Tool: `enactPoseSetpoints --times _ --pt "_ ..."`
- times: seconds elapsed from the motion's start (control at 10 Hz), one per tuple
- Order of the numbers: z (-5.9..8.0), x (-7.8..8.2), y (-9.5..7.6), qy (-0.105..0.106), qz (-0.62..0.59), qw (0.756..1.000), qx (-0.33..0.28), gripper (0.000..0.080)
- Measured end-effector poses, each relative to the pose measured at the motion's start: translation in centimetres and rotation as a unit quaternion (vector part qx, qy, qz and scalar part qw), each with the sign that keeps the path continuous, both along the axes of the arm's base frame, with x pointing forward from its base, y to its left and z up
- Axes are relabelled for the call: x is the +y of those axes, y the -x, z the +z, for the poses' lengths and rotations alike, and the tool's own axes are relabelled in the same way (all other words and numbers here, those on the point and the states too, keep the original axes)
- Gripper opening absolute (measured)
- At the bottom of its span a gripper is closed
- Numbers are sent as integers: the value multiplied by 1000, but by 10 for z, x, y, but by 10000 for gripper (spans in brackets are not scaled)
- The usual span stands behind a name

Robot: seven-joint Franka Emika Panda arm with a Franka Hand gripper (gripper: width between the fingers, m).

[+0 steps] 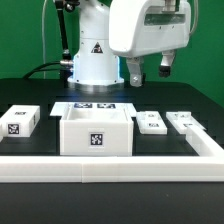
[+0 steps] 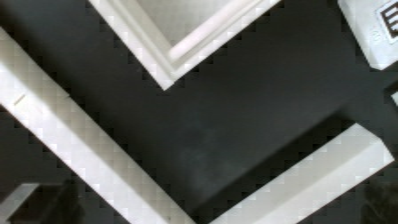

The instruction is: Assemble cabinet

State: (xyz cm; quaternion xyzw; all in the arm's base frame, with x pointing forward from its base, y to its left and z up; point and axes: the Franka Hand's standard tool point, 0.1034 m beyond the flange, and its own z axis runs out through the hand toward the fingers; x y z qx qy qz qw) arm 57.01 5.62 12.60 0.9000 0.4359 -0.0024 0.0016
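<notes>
The cabinet [image 1: 96, 128] is an open-topped white box with a square tag on its front, standing mid-table. One corner of its rim shows in the wrist view [image 2: 175, 45]. A white panel with a tag [image 1: 20, 122] lies to the exterior view's left of it. Two smaller white parts [image 1: 150, 121] [image 1: 185, 123] lie to its right. My gripper [image 1: 150, 72] hangs high above the bare table in front of those right-hand parts, its fingers apart and holding nothing. Its fingertips do not show clearly in the wrist view.
A white L-shaped fence [image 1: 110, 165] runs along the front and right edges of the table; its corner shows in the wrist view [image 2: 89, 140]. The marker board [image 1: 95, 105] lies behind the cabinet. The robot base [image 1: 92, 55] stands at the back.
</notes>
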Motion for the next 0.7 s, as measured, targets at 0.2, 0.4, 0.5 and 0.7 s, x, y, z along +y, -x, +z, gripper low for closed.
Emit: enactPoseSetpoints --times 0.2,0.4,0.5,0.7 --pt "0 0 0 0 0 1000 0 798" --pt "0 0 0 0 0 1000 0 798" --pt "0 0 0 0 0 1000 0 798" --pt "0 0 0 0 0 1000 0 798"
